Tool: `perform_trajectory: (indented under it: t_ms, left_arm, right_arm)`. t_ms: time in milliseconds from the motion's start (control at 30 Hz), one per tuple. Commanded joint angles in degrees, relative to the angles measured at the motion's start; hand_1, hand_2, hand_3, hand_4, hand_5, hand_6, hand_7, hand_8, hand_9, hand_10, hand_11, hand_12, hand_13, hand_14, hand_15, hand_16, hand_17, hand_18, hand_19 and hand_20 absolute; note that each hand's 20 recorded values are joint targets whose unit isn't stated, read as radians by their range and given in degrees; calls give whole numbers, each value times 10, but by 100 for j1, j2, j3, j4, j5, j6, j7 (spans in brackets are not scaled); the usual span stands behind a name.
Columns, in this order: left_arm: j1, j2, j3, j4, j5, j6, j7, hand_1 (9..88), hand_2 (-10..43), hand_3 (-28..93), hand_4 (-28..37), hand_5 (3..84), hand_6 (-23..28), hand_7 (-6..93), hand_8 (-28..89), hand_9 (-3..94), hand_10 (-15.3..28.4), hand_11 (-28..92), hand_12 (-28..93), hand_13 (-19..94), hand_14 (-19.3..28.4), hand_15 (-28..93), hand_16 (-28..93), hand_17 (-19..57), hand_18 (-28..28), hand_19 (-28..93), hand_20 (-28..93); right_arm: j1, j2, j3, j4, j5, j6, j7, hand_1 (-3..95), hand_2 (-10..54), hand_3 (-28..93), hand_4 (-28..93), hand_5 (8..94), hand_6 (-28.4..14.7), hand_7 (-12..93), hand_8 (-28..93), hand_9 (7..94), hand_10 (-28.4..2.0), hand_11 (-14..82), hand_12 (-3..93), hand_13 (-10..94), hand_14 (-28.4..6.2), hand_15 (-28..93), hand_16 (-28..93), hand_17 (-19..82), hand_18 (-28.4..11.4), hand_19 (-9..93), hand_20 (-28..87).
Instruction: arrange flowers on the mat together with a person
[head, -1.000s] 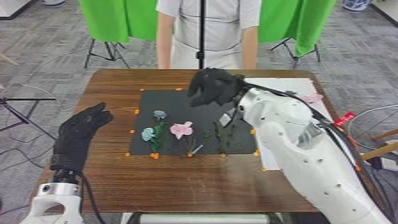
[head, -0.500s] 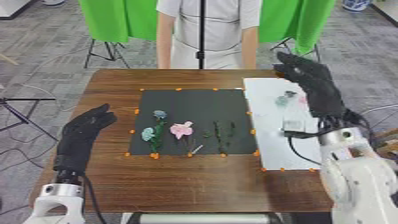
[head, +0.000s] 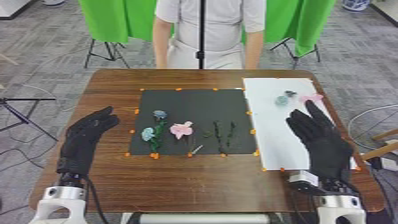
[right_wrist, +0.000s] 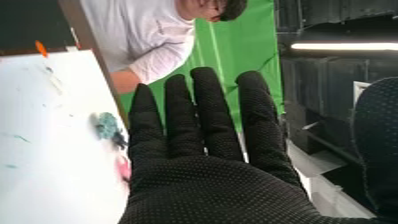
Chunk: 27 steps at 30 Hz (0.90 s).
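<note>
A brown table (head: 191, 182) holds a black mat (head: 191, 102) at its middle, with a white sheet (head: 266, 120) along the mat's right side. Orange bits (head: 139, 111) dot the mat's edges. At the mat's left, a dusty blue flower (head: 160, 114) lies farther from the robot than a pale blue flower (head: 148, 134), their green stems side by side. Just right of them is a pink flower (head: 181, 130), its stem pointing toward the robot, with a small white piece (head: 197, 149) near the stem's end. Two green sprigs (head: 219, 132) lie at the mat's right. On the sheet's far part are a teal flower (head: 282, 101), a small dark one (head: 290, 93) and a second pink bloom (head: 311, 98). The left hand (head: 82, 140) is left of the mat, fingers extended and loosely together, empty. The right hand (head: 325, 147) is over the sheet, empty too, its fingers straight and slightly spread, its thumb well apart.
</note>
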Motion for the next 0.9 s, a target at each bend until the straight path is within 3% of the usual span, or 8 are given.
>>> perform_trajectory:
  t_ms: [33,167,300,400,467,600,767,900]
  left_arm:
    - [25,-30,29,-2,8,-53,-94,316,-19,647,-149,509,10,159,-73,478,126,191,143,368,172,186,48,64,132,96,228]
    - [-90,-17,42,37,24,-103,-109,314,-19,649,-149,510,10,159,-73,479,126,193,144,367,172,186,47,64,132,96,229]
    - [13,-51,-12,6,-2,-71,-135,314,-17,648,-150,510,11,158,-73,478,127,193,144,367,173,186,47,64,132,96,229]
    - [-33,-59,25,42,-25,-77,-133,313,-15,647,-151,509,10,158,-72,478,127,192,143,367,173,186,48,63,132,95,229]
    - [-120,-61,34,74,32,-176,-133,313,-14,648,-150,509,11,158,-72,479,127,193,143,367,173,186,48,63,132,95,229]
    - [-78,-34,0,61,33,-179,-150,312,-13,648,-151,509,10,157,-72,479,126,192,143,368,173,186,47,63,133,95,229]
    - [-47,-158,-22,68,5,-179,-119,311,-12,649,-150,509,9,159,-72,478,126,192,144,367,173,186,47,62,133,95,228]
    - [-12,-63,-24,53,42,-170,-80,310,-13,651,-149,506,9,159,-73,477,126,191,143,367,173,187,47,62,133,95,227]
  right_arm:
    - [-69,-191,30,-111,-95,33,2,80,18,815,-193,402,0,87,-90,432,-148,48,104,320,-113,96,104,206,-119,18,280]
    - [-81,-219,38,-141,162,121,33,81,22,816,-193,404,-1,88,-91,435,-150,48,104,321,-114,100,101,207,-119,18,283]
    - [-131,-191,54,-151,114,97,114,83,26,814,-193,408,-2,89,-90,439,-153,49,105,325,-117,104,100,209,-120,19,285]
    - [-124,-217,59,-162,146,163,137,85,31,812,-193,414,-4,90,-90,446,-152,51,106,328,-119,106,99,211,-122,20,285]
    - [-80,-220,71,-151,149,161,115,86,33,811,-192,418,-3,93,-90,452,-154,52,107,332,-120,107,99,212,-122,21,285]
    - [-7,-152,80,-116,100,28,124,86,33,812,-190,425,-5,94,-91,457,-154,53,108,336,-119,110,97,213,-122,21,286]
    - [-74,-243,125,-147,118,146,73,86,35,811,-189,433,-5,97,-92,463,-154,53,107,338,-119,111,96,215,-121,19,286]
    - [1,-164,77,-108,179,101,157,87,36,809,-189,440,-5,99,-93,469,-153,55,107,347,-120,115,95,217,-121,20,287]
